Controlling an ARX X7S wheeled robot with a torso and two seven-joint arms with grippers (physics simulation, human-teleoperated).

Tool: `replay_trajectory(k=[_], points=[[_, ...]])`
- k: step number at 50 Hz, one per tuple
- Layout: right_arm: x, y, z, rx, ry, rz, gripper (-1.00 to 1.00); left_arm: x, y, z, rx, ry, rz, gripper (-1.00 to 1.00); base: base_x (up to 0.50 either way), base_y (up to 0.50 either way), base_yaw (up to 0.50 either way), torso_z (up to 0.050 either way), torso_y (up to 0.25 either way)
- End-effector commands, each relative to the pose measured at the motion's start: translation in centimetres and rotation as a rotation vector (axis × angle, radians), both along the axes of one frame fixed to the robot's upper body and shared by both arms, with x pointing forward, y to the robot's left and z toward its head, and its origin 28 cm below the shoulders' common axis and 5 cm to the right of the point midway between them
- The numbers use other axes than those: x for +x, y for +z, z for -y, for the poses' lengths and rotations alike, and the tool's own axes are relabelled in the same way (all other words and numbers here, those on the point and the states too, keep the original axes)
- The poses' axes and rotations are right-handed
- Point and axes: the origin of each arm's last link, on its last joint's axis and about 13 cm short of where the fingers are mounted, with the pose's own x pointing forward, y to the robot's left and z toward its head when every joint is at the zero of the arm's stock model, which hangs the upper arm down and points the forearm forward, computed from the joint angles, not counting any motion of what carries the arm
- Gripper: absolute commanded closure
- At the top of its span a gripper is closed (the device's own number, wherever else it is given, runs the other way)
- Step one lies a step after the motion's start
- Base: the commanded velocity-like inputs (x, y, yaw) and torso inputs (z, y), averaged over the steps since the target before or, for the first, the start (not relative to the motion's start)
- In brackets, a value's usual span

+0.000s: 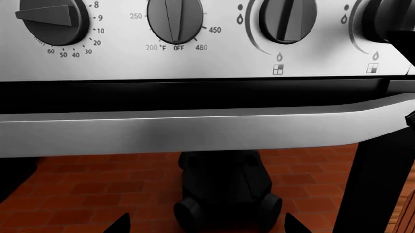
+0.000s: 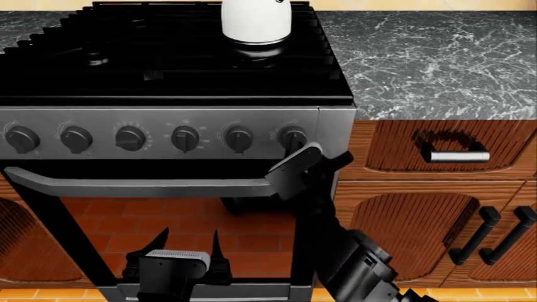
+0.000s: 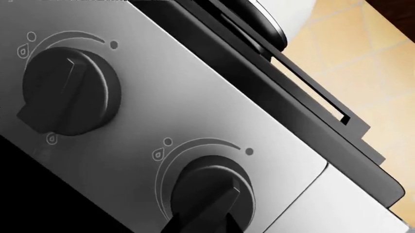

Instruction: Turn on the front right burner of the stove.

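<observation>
While the right gripper [image 2: 295,151] is pressed up against the stove [image 2: 168,75] front panel, it sits at the rightmost knob [image 2: 293,137], last of six in the row. In the right wrist view that knob [image 3: 211,194] is right at the fingers, dark finger partly over it; can't tell if jaws are clamped on it or loose. Next knob [image 3: 68,90] lies just beside, untouched. Oven handle [image 2: 143,187] runs just below the right gripper & off to its left. White kettle [image 2: 256,22] stands on the grates, well beyond the gripper at the back. Left gripper [image 2: 186,248] hangs low, well below the handle, fingers spread apart, holding nothing. Left wrist cam looks up at four knobs, incl. oven temp dial [image 1: 175,19], w/ handle [image 1: 194,128] under them.
</observation>
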Motion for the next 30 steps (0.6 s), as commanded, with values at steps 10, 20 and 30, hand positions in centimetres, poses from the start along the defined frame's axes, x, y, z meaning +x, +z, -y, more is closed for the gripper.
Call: replay_trajectory(k=[10,20,30], points=[[1.4,2.4,-0.6,-0.206,0.164,0.092,1.0,0.0,0.0,0.0,0.008,0.006,0.0,-1.0,0.0,0.0,0.0,0.0,0.0],[2.1,3.4,-0.3,-0.331,0.163,0.148,1.0,-0.1,0.0,0.0,0.01,0.008,0.0,-1.0,0.01,0.0,0.0,0.0,0.0],[2.4,3.9,-0.5,-0.506,0.202,0.217,1.0,-0.1,0.0,0.0,0.009,0.008,-0.002,-1.0,0.0,0.0,0.0,0.0,0.0]])
